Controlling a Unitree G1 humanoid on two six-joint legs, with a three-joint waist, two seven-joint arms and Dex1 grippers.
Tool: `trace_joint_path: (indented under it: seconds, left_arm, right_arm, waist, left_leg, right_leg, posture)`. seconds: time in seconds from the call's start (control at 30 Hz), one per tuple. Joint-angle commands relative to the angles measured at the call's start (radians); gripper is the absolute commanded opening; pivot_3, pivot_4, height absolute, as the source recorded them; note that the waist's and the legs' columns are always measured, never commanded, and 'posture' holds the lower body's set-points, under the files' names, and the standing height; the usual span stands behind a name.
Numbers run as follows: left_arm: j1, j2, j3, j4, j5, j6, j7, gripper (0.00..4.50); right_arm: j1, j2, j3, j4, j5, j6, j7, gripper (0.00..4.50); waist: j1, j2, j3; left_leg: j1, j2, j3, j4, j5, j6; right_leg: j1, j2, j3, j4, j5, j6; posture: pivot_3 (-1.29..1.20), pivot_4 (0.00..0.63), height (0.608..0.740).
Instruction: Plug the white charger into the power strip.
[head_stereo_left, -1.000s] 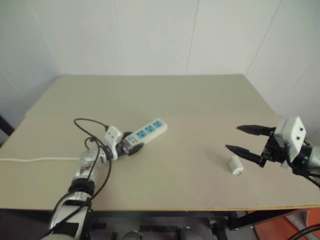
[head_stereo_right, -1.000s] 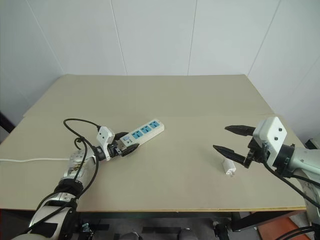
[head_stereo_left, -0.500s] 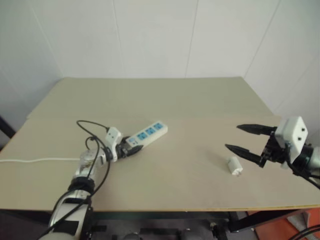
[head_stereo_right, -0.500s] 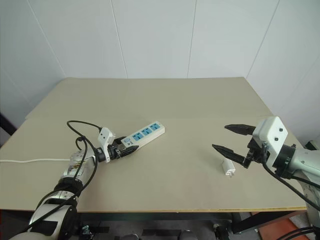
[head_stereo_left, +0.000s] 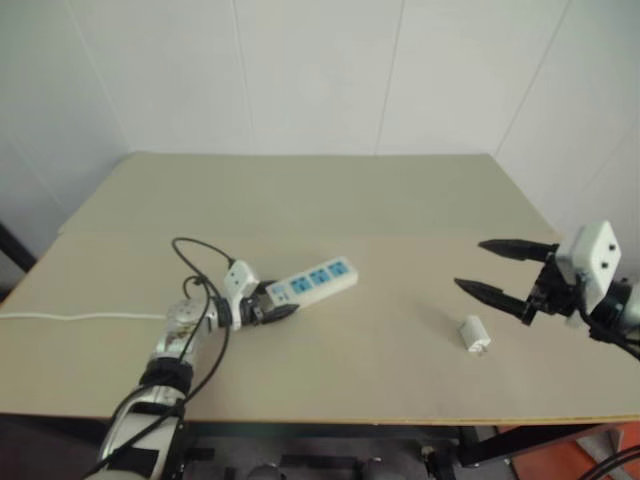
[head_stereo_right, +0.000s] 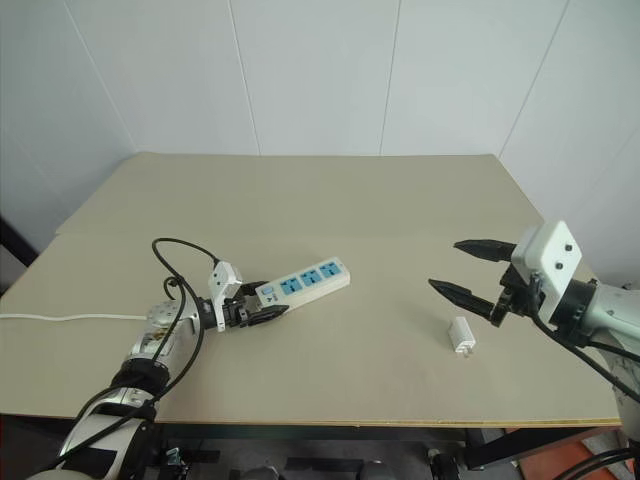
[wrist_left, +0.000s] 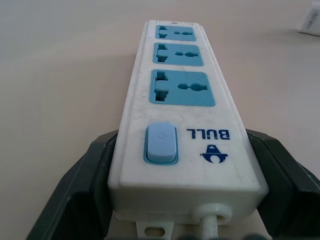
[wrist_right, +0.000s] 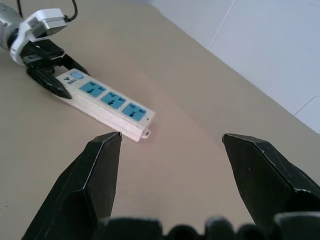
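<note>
The bench (head_stereo_right: 400, 200) carries both task items. The strip (head_stereo_right: 305, 281) lies left of centre, switch end clamped in my left end effector (head_stereo_right: 262, 313); it looks rigid and light, so it may slide. My right end effector (head_stereo_right: 462, 270) hangs released high over the table, clear of the charger (head_stereo_right: 461, 335), which lies well apart from the strip. The charger looks small, hard, smooth: grip its flat sides, prongs clear.

Black tapered fingers (head_stereo_right: 470, 296), apparently white camera housings (head_stereo_right: 548, 257).

Glossy white plastic power strip (wrist_left: 185, 150), matt beige table (head_stereo_left: 330, 200), smooth white charger (head_stereo_left: 473, 333)
</note>
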Motion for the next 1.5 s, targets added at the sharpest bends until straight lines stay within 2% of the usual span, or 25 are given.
trace_joint_path:
  seconds: [0.03, 0.13, 0.37, 0.5, 0.63, 0.73, 0.87, 1.1, 1.27, 1.5]
  left_arm:
    - [-0.003, 0.000, -0.054, -0.071, -0.008, 0.010, -0.110, 3.31]
    - [-0.018, 0.009, -0.090, -0.081, 0.005, 0.000, -0.173, 3.31]
    - [-0.041, 0.005, -0.146, 0.007, 0.047, -0.075, -0.251, 3.31]
    - [-0.051, 0.002, -0.160, 0.034, 0.048, -0.078, -0.291, 3.31]
    - [-0.051, 0.001, -0.171, 0.035, 0.052, -0.094, -0.329, 3.31]
    - [-0.061, -0.003, -0.173, 0.054, 0.061, -0.111, -0.329, 3.31]
    - [-0.066, -0.012, -0.174, 0.062, 0.062, -0.119, -0.329, 3.31]
    - [-0.048, -0.025, -0.173, 0.056, 0.063, -0.118, -0.302, 3.31]
    - [-0.043, -0.021, -0.167, 0.056, 0.073, -0.123, -0.263, 3.31]
    - [-0.024, -0.016, -0.166, 0.038, 0.071, -0.116, -0.245, 3.31]
  right_arm:
    - [-0.079, -0.041, 0.012, 0.025, -0.010, 0.131, -0.090, 3.82]
    - [-0.137, -0.075, 0.031, 0.044, 0.007, 0.249, -0.117, 3.82]
    - [-0.367, -0.087, 0.150, 0.097, -0.001, 0.656, -0.289, 3.82]
    - [-0.542, -0.112, 0.236, 0.148, 0.015, 0.943, -0.316, 3.82]
    - [-0.754, -0.138, 0.382, 0.267, 0.019, 1.211, -0.304, 3.82]
    - [-0.867, -0.175, 0.525, 0.371, 0.057, 1.236, -0.286, 3.82]
    - [-0.985, -0.229, 0.778, 0.471, 0.101, 1.236, -0.234, 3.82]
    - [-1.119, -0.206, 1.098, 0.622, 0.133, 1.236, -0.168, 3.82]
    - [-1.140, -0.182, 1.206, 0.639, 0.135, 1.236, -0.157, 3.82]
    - [-1.123, -0.140, 1.214, 0.669, 0.166, 1.236, -0.181, 3.82]
  waist:
    - [0.000, 0.000, 0.000]
    - [0.000, 0.000, 0.000]
    - [-0.002, 0.000, 0.000]
    - [-0.002, 0.000, 0.000]
    - [-0.001, 0.000, 0.000]
    - [0.001, 0.001, 0.000]
    - [0.001, 0.001, 0.000]
    - [0.002, 0.001, 0.000]
    - [0.003, 0.001, 0.000]
    - [0.003, 0.002, -0.001]
  left_leg:
    - [0.000, 0.000, 0.000, 0.000, 0.000, 0.000]
    - [-0.002, 0.000, -0.001, 0.000, 0.000, 0.000]
    - [-0.003, 0.001, -0.001, 0.000, 0.000, 0.000]
    - [-0.006, 0.000, -0.002, 0.000, 0.000, 0.000]
    - [-0.012, 0.001, -0.002, 0.000, 0.000, 0.000]
    - [-0.018, 0.001, -0.002, 0.002, 0.000, 0.000]
    - [-0.019, 0.000, -0.001, 0.002, 0.000, 0.001]
    - [-0.019, 0.000, -0.001, 0.003, 0.000, 0.000]
    - [-0.020, 0.000, -0.002, 0.003, 0.000, 0.000]
    - [-0.018, 0.000, -0.002, 0.004, 0.000, 0.000]
  right_leg:
    - [0.000, 0.000, 0.000, 0.000, 0.000, 0.000]
    - [-0.002, 0.000, -0.001, -0.001, 0.000, 0.000]
    - [-0.002, 0.000, -0.001, -0.003, 0.001, -0.001]
    - [-0.004, 0.000, -0.002, -0.004, 0.001, -0.001]
    - [-0.010, 0.000, -0.002, -0.003, 0.001, -0.001]
    - [-0.017, 0.000, -0.002, -0.001, 0.002, -0.001]
    - [-0.019, -0.001, -0.002, -0.001, 0.002, -0.001]
    - [-0.019, -0.001, -0.002, -0.001, 0.002, -0.001]
    - [-0.019, -0.001, -0.003, -0.001, 0.002, -0.001]
    - [-0.019, -0.001, -0.003, 0.003, 0.002, -0.001]
  posture:
    - [0.00, 0.150, 0.740]
    - [0.00, 0.150, 0.740]
    - [0.00, 0.150, 0.740]
    - [0.00, 0.150, 0.740]
    - [0.00, 0.150, 0.740]
    - [0.00, 0.150, 0.740]
    - [0.00, 0.150, 0.740]
    - [0.00, 0.150, 0.740]
    - [0.00, 0.150, 0.740]
    - [0.00, 0.150, 0.740]
